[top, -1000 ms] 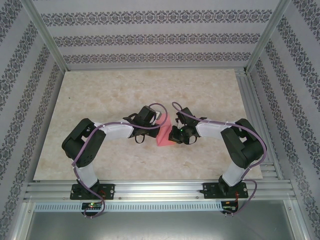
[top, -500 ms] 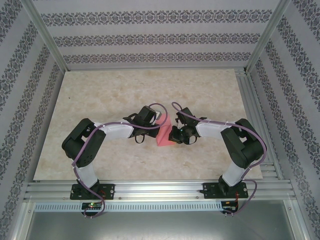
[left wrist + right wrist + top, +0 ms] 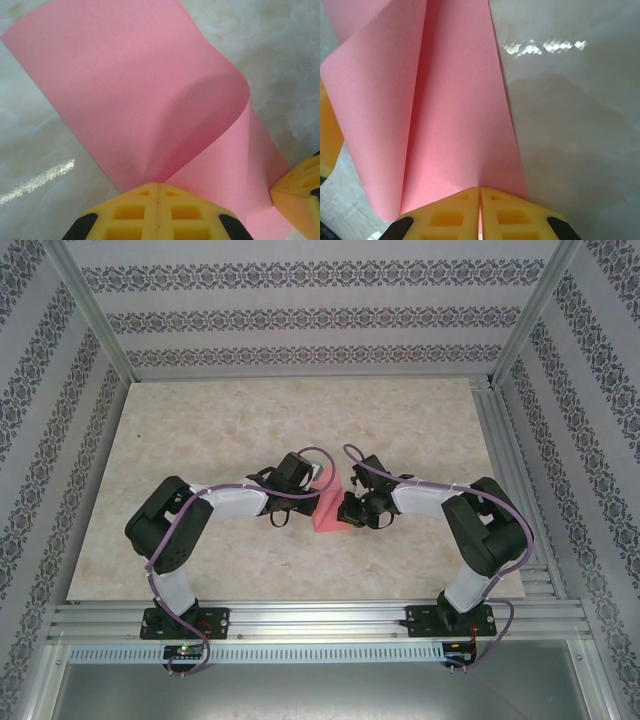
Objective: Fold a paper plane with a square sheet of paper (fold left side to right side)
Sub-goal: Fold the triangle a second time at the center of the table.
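Note:
The square sheet of paper is pink and lies between the two arms on the table. It bends over itself in a loose uncreased curl and has no paper plane shape. My left gripper is shut on one edge of the sheet, its yellow fingertips pressed together. My right gripper is shut on the opposite edge, low over the table. Seen from above, the left gripper and the right gripper face each other across the paper, close together. A right fingertip shows beside the sheet.
The marble-patterned table stretches out around the arms. Patterned walls and aluminium frame posts enclose it. A metal rail carries both arm bases at the near edge.

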`<state>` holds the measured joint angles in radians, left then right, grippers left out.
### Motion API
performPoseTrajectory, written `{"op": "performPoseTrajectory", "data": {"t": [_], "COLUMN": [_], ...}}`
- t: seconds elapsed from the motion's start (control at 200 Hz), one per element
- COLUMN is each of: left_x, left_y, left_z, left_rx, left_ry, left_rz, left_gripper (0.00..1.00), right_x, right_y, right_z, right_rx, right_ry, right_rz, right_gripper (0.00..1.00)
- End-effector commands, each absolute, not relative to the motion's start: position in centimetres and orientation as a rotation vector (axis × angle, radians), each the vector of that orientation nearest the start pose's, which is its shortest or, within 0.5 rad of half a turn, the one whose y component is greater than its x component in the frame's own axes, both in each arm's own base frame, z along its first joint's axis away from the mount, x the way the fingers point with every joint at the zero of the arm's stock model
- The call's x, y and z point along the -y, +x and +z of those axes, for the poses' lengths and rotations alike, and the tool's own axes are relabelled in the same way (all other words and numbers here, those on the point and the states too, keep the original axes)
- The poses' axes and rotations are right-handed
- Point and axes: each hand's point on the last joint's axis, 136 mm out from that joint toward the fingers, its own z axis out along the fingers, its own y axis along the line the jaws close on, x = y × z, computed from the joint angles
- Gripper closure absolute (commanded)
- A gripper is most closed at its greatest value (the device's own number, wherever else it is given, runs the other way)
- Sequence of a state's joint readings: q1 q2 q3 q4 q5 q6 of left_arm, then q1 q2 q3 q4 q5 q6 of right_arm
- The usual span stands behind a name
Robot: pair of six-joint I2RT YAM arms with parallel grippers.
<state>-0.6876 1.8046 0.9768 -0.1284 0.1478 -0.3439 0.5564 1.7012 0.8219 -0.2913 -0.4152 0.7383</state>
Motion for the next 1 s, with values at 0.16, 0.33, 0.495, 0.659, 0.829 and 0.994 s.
{"op": "performPoseTrajectory", "data": {"t": [0.16,0.33,0.495,0.659,0.829,0.994], "left_x": [29.15,29.12,28.94,28.91,28.71,28.77], "left_y": [32.54,32.5,32.5,32.49,32.45,32.37], "left_z": [2.88,2.6,2.53,2.47,2.37,2.43], "left_rx": [-2.57,-2.576,-2.577,-2.578,-2.582,-2.583], "left_ry": [0.51,0.509,0.505,0.505,0.506,0.506], "left_rz": [-0.549,-0.545,-0.536,-0.533,-0.52,-0.528], "left_gripper": [0.96,0.96,0.96,0.96,0.96,0.96], "right_x": [-23.33,-23.32,-23.28,-23.33,-23.29,-23.29], "right_y": [24.83,24.84,24.76,24.79,24.75,24.71], "right_z": [-0.26,-0.2,-0.24,-0.33,-0.46,-0.48], "right_rx": [-3.007,-3.005,-3.008,-3.011,-3.014,-3.016], "right_ry": [0.145,0.146,0.147,0.147,0.151,0.149], "right_rz": [0.773,0.771,0.769,0.771,0.767,0.767], "right_gripper": [0.9,0.9,0.9,0.9,0.9,0.9]}}
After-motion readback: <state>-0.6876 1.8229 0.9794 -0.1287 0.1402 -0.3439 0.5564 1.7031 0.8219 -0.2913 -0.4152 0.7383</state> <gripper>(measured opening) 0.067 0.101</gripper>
